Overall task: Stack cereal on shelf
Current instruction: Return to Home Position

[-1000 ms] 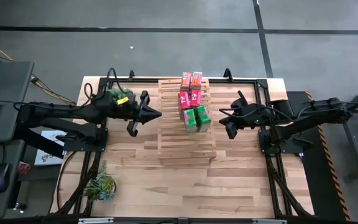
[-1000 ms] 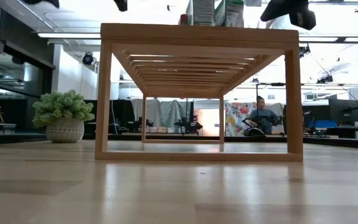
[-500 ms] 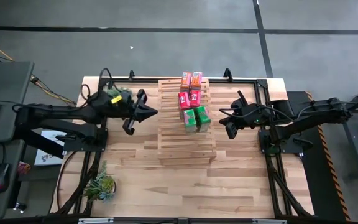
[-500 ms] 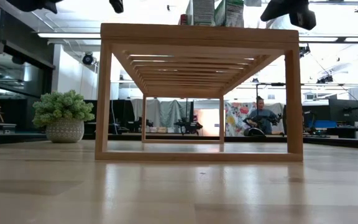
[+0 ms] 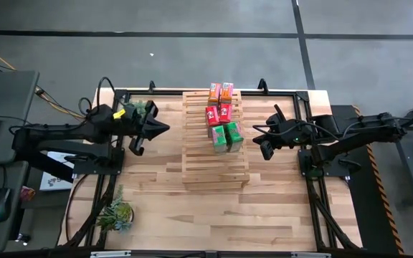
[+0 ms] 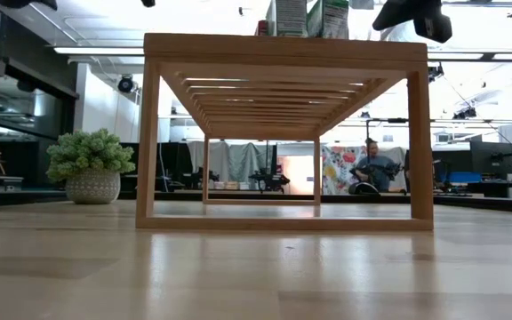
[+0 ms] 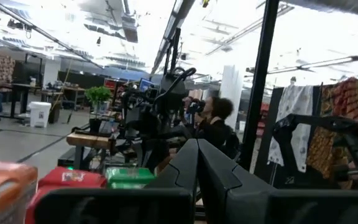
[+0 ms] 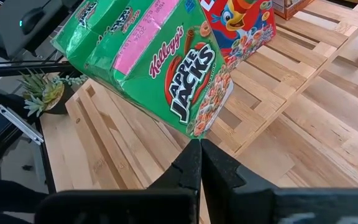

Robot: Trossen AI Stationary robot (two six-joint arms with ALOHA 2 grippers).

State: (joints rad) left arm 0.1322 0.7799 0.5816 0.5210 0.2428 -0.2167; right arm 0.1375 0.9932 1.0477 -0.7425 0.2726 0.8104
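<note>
Six cereal boxes (image 5: pixel 221 115) stand in orange, red and green pairs toward one end of the shelf (image 5: pixel 214 166), while the left arm (image 5: pixel 84 130) and right arm (image 5: pixel 350 132) hover above the desk (image 5: pixel 192 215) on either side, both sets of jaws pressed together.

The light-wood slatted shelf (image 5: pixel 214 168) stands mid-table. Two orange boxes (image 5: pixel 221 92) stand upright at one end of it. Two red boxes (image 5: pixel 219 114) follow just beside them, then two green boxes (image 5: pixel 226 136) near its middle.
</note>
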